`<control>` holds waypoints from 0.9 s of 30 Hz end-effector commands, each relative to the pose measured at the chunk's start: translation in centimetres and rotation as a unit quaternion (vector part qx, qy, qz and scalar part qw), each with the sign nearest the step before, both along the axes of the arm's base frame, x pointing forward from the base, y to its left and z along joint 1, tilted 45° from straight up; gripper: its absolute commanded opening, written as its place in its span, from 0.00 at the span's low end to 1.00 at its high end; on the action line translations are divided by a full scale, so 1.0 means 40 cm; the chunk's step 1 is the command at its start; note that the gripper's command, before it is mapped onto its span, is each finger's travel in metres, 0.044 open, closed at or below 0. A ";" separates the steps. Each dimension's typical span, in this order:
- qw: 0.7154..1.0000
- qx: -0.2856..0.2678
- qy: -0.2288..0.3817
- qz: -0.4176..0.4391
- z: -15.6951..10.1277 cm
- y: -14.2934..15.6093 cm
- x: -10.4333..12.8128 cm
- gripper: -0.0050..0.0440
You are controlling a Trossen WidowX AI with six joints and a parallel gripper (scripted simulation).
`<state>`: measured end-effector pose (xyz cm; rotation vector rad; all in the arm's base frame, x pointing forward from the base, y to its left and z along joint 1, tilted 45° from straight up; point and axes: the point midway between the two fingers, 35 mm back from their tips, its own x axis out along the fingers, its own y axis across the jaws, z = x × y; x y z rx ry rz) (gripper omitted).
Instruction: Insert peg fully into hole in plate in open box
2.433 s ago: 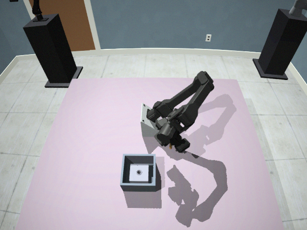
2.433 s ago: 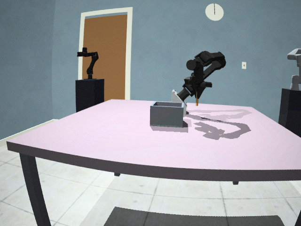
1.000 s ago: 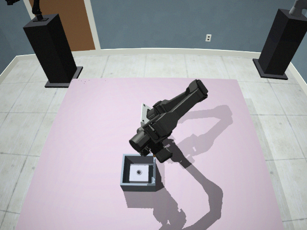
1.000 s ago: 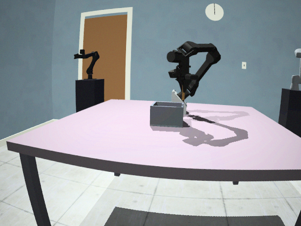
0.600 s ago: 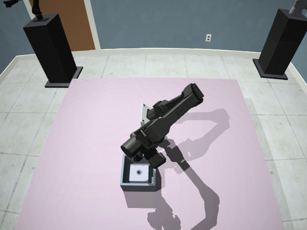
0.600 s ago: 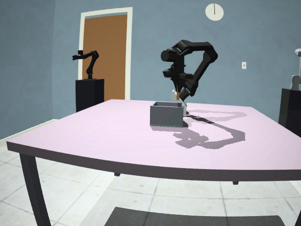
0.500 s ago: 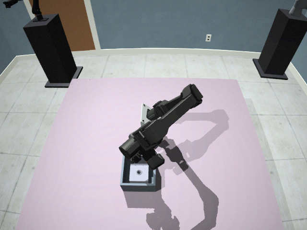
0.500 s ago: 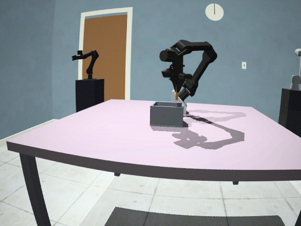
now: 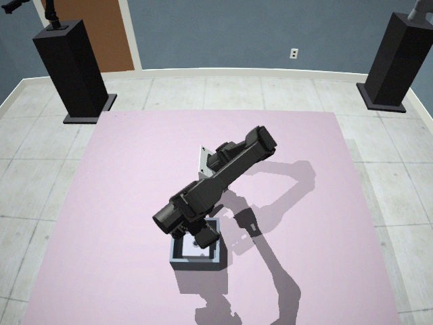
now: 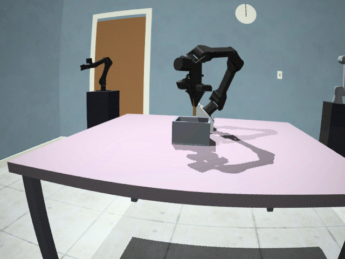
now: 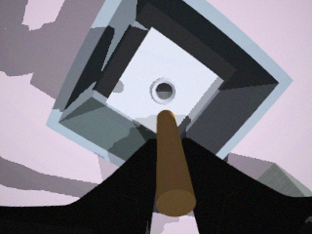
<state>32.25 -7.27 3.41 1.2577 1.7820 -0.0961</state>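
My gripper (image 11: pixel 169 145) is shut on the brown peg (image 11: pixel 171 166) and holds it upright above the open grey box (image 11: pixel 171 68). In the wrist view the peg's lower tip sits just below the round hole (image 11: pixel 163 90) in the white plate (image 11: pixel 163 81) at the box's bottom. In the top view the arm's wrist (image 9: pixel 195 227) covers the far part of the box (image 9: pixel 195 250). In the exterior view the gripper (image 10: pixel 194 97) hangs above the box (image 10: pixel 191 130), and the peg (image 10: pixel 193 104) points down, clear of the rim.
The box stands on a pink table (image 9: pixel 210 217). The arm's white base bracket (image 9: pixel 205 162) is behind the box. Black pedestals (image 9: pixel 71 70) stand on the floor at the back left and back right (image 9: pixel 396 63).
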 end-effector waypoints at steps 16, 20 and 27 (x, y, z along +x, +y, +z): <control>1.000 0.000 0.000 0.002 -0.072 0.052 0.006 0.10; 1.000 0.000 0.000 0.002 -0.080 0.060 0.005 0.10; 1.000 -0.002 -0.002 0.002 -0.080 0.058 0.007 0.10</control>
